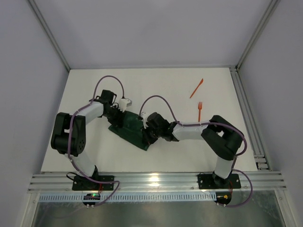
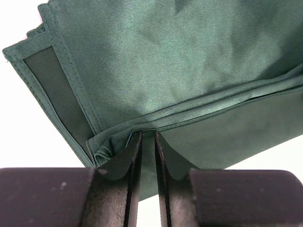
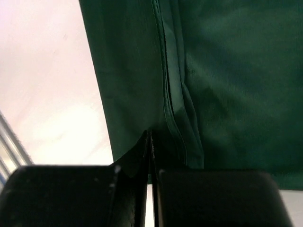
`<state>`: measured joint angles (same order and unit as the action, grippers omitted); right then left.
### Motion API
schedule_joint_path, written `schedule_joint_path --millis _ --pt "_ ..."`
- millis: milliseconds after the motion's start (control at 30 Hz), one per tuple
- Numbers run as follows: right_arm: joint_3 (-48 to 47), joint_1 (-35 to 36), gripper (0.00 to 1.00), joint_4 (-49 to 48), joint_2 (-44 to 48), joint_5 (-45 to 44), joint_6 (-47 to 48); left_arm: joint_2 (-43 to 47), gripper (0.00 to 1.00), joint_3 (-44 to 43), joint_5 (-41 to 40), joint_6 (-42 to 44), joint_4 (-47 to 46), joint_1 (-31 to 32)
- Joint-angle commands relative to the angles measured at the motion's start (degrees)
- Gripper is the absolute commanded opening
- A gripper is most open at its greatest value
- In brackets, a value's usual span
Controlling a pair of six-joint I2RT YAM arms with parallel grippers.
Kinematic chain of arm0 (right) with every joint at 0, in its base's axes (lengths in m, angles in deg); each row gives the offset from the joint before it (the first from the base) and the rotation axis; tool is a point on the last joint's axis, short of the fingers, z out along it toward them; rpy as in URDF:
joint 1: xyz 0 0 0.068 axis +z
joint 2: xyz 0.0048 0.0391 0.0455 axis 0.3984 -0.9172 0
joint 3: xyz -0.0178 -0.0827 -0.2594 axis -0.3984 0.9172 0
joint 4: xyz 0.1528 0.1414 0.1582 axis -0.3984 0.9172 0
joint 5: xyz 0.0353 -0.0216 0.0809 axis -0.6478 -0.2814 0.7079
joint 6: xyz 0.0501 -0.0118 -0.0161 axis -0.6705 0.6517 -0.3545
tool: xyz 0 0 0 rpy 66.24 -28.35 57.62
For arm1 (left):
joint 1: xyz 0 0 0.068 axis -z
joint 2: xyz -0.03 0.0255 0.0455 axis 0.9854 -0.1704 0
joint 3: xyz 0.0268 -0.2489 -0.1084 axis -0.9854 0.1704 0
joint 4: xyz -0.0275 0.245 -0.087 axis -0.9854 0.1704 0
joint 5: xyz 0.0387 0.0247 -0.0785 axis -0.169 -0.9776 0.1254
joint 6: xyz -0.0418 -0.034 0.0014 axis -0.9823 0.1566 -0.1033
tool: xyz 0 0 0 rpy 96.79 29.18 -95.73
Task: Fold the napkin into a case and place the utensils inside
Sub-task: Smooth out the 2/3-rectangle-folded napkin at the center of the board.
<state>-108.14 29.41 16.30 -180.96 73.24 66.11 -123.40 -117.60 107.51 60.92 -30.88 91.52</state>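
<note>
Both pincers (left (image 2: 148,142), right (image 3: 150,142)) at napkin (image 1: 130,126) edges

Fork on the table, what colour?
Bright orange fork; clearest in the top external view.

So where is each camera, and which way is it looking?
Top external: up high behind the arms, looking down at the white table; both arms show, plus the orange fork and knife.
Left wrist: on the left arm, looking down past the left hand at the napkin, fingers slightly open at a folded edge.
Right wrist: on the right arm, looking past the right hand, closed on the napkin's edge.
All three views show the same green napkin.
</note>
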Motion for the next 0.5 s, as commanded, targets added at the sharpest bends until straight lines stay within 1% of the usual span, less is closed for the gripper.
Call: schedule_joint_path --millis 0,100,133,200,267,300,367,467 --pt "1.33 -0.5 0.04 -5.94 -2.78 1.13 -3.77 1.94 0.2 0.1 3.23 -0.41 -1.18 -1.05" --pt "2.99 -1.2 0.04 -7.78 -3.67 1.84 -5.62 3.87 0.24 -1.66 9.01 -0.76 1.79 -3.41" --pt "4.13 -1.73 0.04 -9.27 -3.67 1.93 -6.14 4.84 0.25 -2.01 12.69 -0.94 2.59 -4.29" --pt "4.84 -2.26 0.04 -10.07 -3.41 2.37 -6.76 8.95 0.28 -2.37 15.62 -1.81 3.82 -6.76" --pt "5.02 -2.52 0.04 -10.51 -3.23 2.8 -6.76 11.69 0.31 -2.19 16.32 -0.95 5.58 -7.29" --pt "4.93 -2.61 0.04 -10.34 -3.23 3.5 -6.41 13.27 0.31 -1.93 16.76 -0.07 6.63 -7.29" --pt "4.32 -2.78 0.04 -9.37 -3.06 3.6 -5.8 13.46 0.32 -1.58 17.38 3.35 10.49 -7.2" --pt "3.62 -3.14 0.04 -7.53 -2.35 3.6 -4.74 10.92 0.27 -1.58 13.88 7.48 16.21 -7.11"
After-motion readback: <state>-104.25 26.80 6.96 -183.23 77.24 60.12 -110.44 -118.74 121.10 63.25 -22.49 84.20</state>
